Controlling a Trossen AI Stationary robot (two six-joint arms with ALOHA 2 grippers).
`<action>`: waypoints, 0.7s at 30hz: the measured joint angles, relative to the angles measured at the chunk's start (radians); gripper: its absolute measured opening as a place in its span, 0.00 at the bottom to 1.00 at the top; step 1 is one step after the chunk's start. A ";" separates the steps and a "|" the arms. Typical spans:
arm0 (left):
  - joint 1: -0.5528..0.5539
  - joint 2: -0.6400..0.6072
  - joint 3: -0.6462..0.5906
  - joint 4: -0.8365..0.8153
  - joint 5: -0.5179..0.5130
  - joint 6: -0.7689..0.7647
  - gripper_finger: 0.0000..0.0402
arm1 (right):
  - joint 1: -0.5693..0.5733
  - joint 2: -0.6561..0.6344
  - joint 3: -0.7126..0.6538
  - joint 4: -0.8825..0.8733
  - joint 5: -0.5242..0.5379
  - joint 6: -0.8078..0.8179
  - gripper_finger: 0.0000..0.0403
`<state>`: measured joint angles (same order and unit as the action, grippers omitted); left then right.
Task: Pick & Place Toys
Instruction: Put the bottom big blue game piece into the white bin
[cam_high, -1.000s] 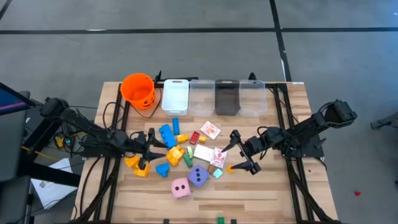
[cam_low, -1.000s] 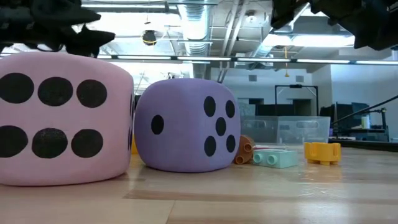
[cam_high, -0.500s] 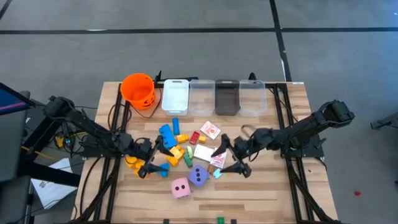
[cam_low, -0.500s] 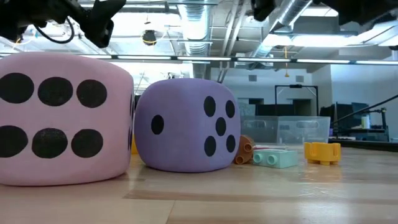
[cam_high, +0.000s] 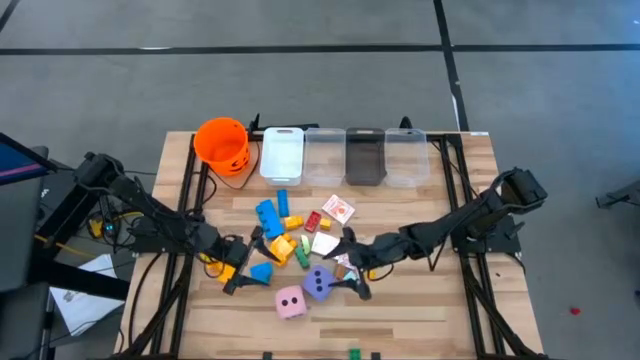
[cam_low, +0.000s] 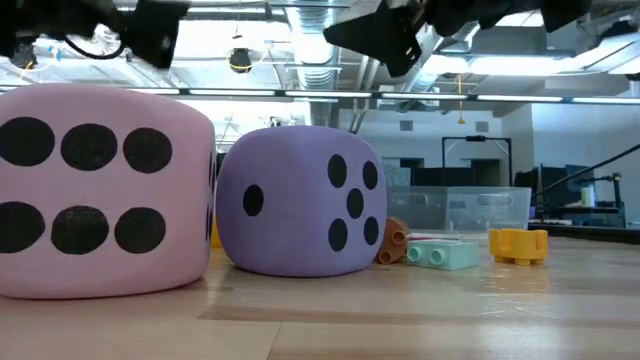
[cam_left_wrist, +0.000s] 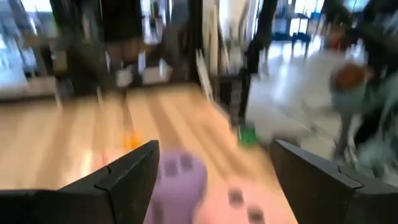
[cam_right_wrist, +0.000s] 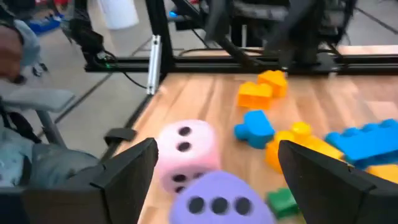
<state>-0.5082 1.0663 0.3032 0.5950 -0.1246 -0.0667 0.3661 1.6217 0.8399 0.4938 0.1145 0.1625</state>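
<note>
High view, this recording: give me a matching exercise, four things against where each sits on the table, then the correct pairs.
Things:
1. orange bucket
2. pink die
3. purple die
4. right gripper

Places:
A. near edge of the table, nearest the camera side
B. far left corner, beside the white bin
C. just right of the purple die, fingers open
D. between the pink die and the block pile

Pairs: 1-B, 2-A, 3-D, 4-C

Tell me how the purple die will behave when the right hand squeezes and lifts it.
The purple die looks soft with rounded edges, so it probably compresses and weighs little. Its flat base suggests it won't roll, though a push may nudge the pink die alongside.
</note>
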 joint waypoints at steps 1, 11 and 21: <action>-0.001 -0.010 0.014 -0.094 -0.002 -0.044 0.75 | 0.002 0.012 0.004 0.003 0.005 0.010 0.82; -0.002 0.002 0.290 -0.927 -0.090 -0.440 0.75 | 0.005 0.085 0.059 0.000 0.043 -0.002 0.82; -0.001 0.265 0.332 -1.029 0.048 -0.653 0.75 | 0.012 0.086 0.154 -0.161 0.043 -0.012 0.82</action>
<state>-0.5095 1.3312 0.6357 -0.4335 -0.0770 -0.7197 0.3778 1.7078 0.9935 0.3324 0.1575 0.1501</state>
